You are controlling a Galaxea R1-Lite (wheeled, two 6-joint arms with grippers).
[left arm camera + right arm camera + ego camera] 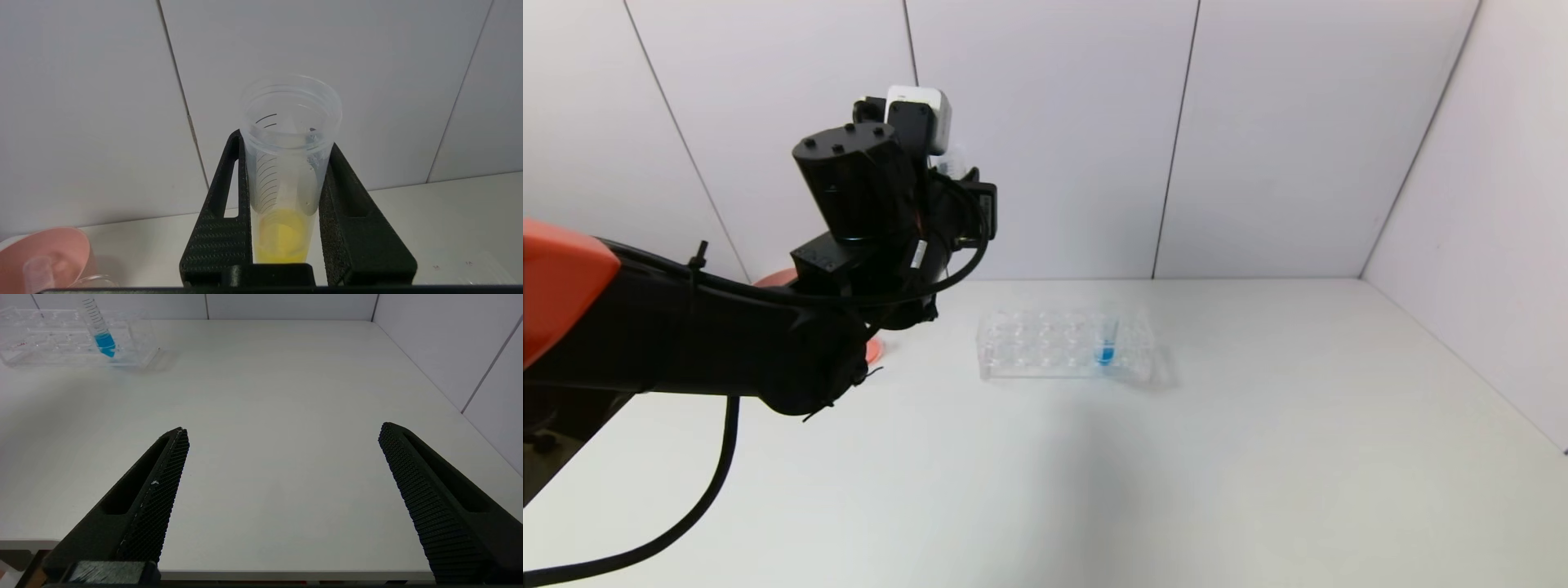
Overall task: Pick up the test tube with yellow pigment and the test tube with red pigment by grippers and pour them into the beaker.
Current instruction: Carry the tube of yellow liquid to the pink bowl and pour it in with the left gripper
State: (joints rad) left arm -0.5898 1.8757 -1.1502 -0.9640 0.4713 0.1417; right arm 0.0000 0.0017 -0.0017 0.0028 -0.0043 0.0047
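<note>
My left gripper (284, 141) is shut on the test tube with yellow pigment (286, 175), a clear graduated tube with yellow liquid at its base and its open mouth pointing up. In the head view the left gripper (931, 188) is raised high at the table's back left, near the wall. My right gripper (284, 428) stands open with nothing between its fingers, low over the table's front edge. The test tube with red pigment is out of view. The beaker is hidden behind the left arm in the head view.
A clear tube rack (1045, 343) sits mid-table, holding one tube with blue liquid (1106, 347). A pink bowl (61, 249) stands at the back left, below the raised gripper, with a clear tube-like thing (36, 267) in it and a clear curved rim (94, 279) beside it.
</note>
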